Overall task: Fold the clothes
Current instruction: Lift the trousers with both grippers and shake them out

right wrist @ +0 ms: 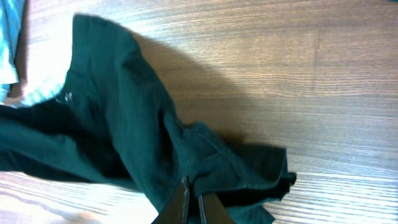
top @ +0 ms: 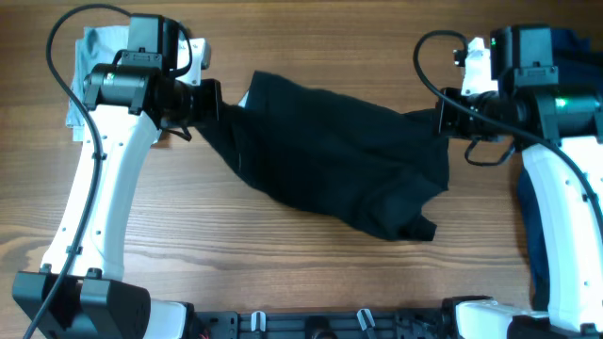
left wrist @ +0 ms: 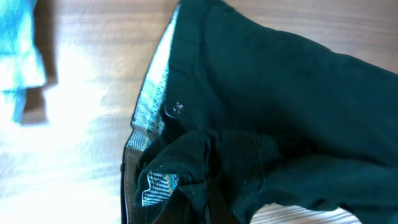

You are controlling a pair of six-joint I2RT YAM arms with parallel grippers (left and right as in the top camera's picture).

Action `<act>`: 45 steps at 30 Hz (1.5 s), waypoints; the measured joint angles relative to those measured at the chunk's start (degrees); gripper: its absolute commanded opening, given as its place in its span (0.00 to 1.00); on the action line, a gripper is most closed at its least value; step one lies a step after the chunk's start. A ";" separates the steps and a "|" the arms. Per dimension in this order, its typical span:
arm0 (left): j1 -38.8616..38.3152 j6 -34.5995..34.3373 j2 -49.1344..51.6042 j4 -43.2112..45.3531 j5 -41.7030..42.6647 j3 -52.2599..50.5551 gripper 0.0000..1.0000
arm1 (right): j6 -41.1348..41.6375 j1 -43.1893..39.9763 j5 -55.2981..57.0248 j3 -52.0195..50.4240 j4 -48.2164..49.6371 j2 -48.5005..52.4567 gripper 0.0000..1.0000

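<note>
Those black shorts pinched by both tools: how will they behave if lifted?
Probably floppy: the black shorts sag and bunch between the left tool and right tool. Likely light, since small pinches hold them. Their unheld lower part would probably dangle.

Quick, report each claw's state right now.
Left claw: shut on the black shorts.
Right claw: shut on the black shorts too.

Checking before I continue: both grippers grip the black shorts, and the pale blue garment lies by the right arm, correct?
No: the overhead view shows the pale blue garment by the left arm. The left gripper and right gripper do both grip the black shorts.
</note>
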 measured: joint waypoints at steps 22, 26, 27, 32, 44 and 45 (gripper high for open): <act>-0.02 -1.29 0.00 5.18 -1.95 0.00 0.04 | -1.66 0.00 3.26 -2.99 54.25 37.83 0.56; -0.02 -1.31 0.00 6.01 -1.95 0.00 0.12 | -2.23 -0.02 3.82 -3.58 57.48 42.12 0.68; -0.02 -1.31 0.00 6.08 -1.97 0.00 0.12 | -2.32 -0.04 3.91 -3.50 57.18 41.99 0.68; 0.00 -1.49 0.02 6.23 -2.12 0.00 0.13 | -1.84 -0.07 3.89 -1.95 42.88 36.11 0.70; 0.00 -1.55 0.02 6.64 -2.12 0.00 0.04 | 6.60 -0.07 3.87 -2.47 11.56 19.52 0.72; 0.00 -1.68 0.02 6.62 -2.10 0.00 0.04 | 6.99 -0.07 3.89 -4.07 13.51 19.78 0.72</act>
